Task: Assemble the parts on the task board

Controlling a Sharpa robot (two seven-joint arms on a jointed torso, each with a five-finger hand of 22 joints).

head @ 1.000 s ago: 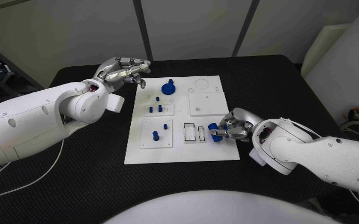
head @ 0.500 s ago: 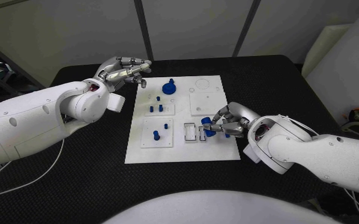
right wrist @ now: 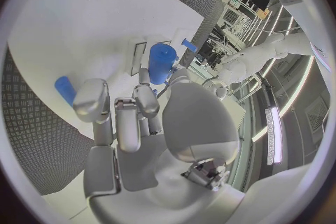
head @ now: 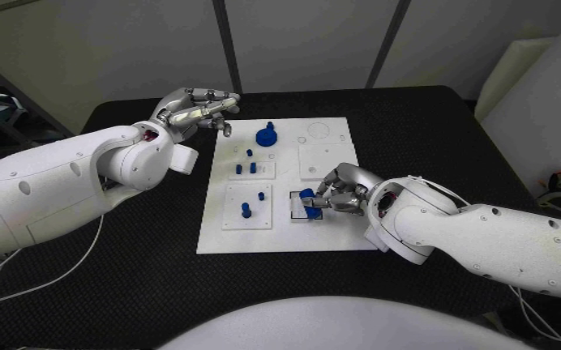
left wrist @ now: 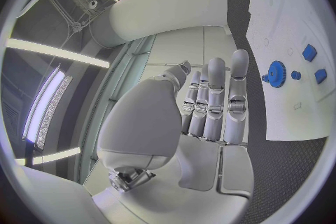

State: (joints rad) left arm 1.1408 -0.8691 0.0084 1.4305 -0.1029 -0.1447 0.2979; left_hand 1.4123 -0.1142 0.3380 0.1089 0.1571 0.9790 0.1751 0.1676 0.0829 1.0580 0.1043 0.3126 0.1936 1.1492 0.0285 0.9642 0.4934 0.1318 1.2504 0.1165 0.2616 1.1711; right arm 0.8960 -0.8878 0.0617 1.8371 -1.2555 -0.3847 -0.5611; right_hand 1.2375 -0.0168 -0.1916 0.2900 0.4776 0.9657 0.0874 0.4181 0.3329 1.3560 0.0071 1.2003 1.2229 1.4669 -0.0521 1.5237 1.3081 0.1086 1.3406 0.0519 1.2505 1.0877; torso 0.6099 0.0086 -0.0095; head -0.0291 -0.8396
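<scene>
While several blue parts [head: 241, 169] are already seated on the task board [head: 280, 236], one blue part [head: 310, 201] is pinched by the right hand [head: 331, 194] over the slots [head: 298, 207] — not yet inserted — and nothing is held by the curled left hand [head: 199, 110].

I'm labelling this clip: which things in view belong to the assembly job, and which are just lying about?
Job: task board; blue part held by the right hand; blue gear; small blue pegs.
Idle: left hand, empty above the black table.
</scene>
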